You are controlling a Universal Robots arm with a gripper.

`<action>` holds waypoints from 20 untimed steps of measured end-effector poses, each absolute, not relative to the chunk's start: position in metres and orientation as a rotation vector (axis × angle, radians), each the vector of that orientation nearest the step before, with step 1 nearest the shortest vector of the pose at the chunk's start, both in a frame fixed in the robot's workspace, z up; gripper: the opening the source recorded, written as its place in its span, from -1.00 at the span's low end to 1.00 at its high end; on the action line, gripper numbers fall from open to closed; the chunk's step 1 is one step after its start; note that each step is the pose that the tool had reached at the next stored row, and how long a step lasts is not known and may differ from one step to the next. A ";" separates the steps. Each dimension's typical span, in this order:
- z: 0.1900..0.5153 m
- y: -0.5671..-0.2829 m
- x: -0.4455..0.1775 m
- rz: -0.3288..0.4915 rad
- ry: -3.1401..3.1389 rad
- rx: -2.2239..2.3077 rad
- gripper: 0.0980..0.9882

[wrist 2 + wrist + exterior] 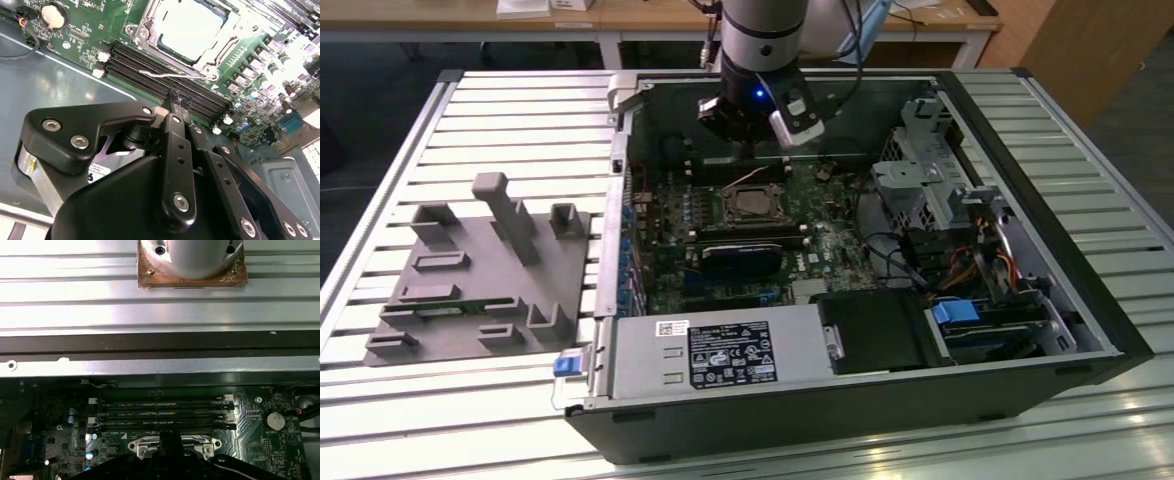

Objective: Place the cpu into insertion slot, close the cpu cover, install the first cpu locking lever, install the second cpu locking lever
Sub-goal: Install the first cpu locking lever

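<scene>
The cpu [192, 25] lies in the insertion slot [754, 204] with its pale metal top showing. The silvery cpu cover [150, 22] lies flat around it like a frame. A thin wire locking lever [172, 75] runs along the socket's edge, over the black memory slots [165, 75]. My gripper [176, 99] is shut with nothing held, its tips just short of that lever above the memory slots. In the exterior view my gripper [746, 152] hangs inside the open computer case, a little behind the socket. In the first wrist view the socket [175, 444] sits just beyond my dark gripper [169, 440].
The open computer case [1067, 250] lies on a slatted metal table [494, 120]. A power supply [720, 350], drive cages [934, 170] and cables [961, 270] crowd the exterior view's right and front. A grey fixture block [480, 270] sits at the exterior view's left.
</scene>
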State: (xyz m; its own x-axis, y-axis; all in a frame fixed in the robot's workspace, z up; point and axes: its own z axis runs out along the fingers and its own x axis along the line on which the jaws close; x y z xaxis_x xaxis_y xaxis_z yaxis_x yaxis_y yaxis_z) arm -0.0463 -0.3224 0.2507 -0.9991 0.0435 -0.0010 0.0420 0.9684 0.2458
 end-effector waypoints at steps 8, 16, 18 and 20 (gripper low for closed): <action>0.249 -0.322 -0.050 0.377 3.026 0.053 -0.99; 0.244 -0.322 -0.053 0.351 3.002 0.046 -0.99; 0.242 -0.322 -0.055 0.347 2.995 0.045 -0.99; 0.240 -0.322 -0.056 0.342 2.985 0.043 -0.99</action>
State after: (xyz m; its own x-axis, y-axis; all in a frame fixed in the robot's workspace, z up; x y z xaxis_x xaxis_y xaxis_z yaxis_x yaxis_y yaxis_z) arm -0.0556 -0.3224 0.2402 -0.9903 0.0440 -0.1318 0.0130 0.9738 0.2272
